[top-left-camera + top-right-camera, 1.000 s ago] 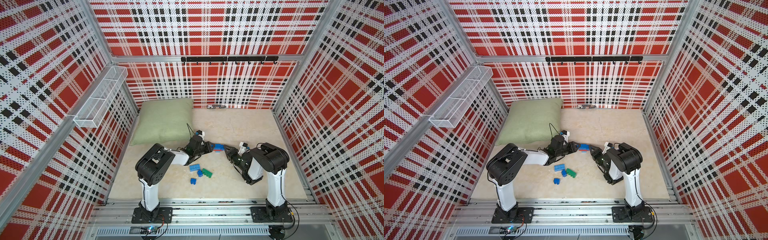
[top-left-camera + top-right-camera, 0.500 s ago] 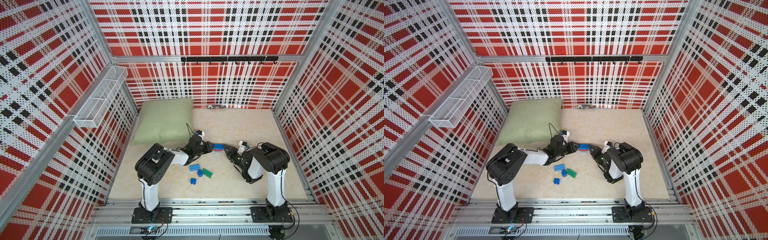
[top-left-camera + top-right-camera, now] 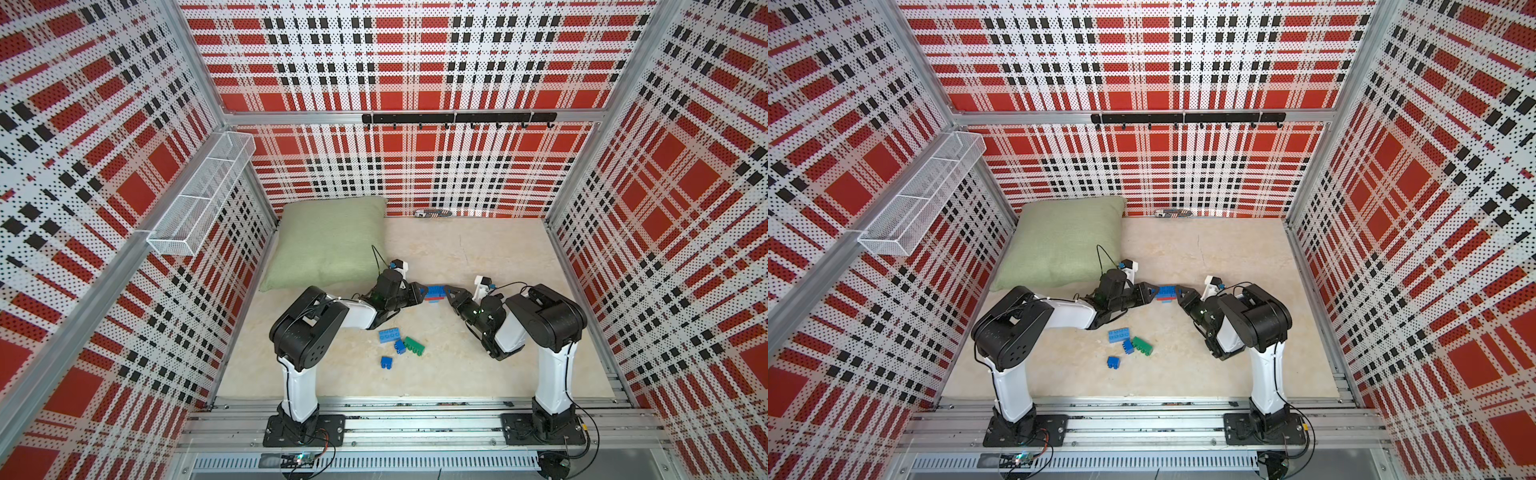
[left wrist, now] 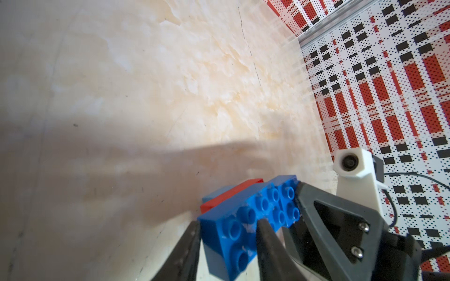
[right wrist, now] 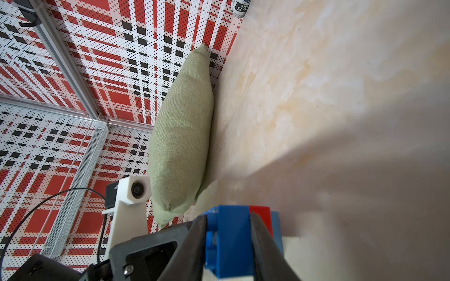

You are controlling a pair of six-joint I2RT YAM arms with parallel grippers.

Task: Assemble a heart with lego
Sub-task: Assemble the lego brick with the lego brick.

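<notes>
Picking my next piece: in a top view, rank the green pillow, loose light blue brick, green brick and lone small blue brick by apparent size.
green pillow
loose light blue brick and green brick: too alike to rank
lone small blue brick

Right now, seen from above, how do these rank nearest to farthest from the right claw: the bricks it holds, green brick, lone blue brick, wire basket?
1. half-built heart: clamped in the right gripper itself.
2. green brick: lying loose, on the near side.
3. lone blue brick: further out, toward the robot's left.
4. wire basket: high on the left wall.
</notes>
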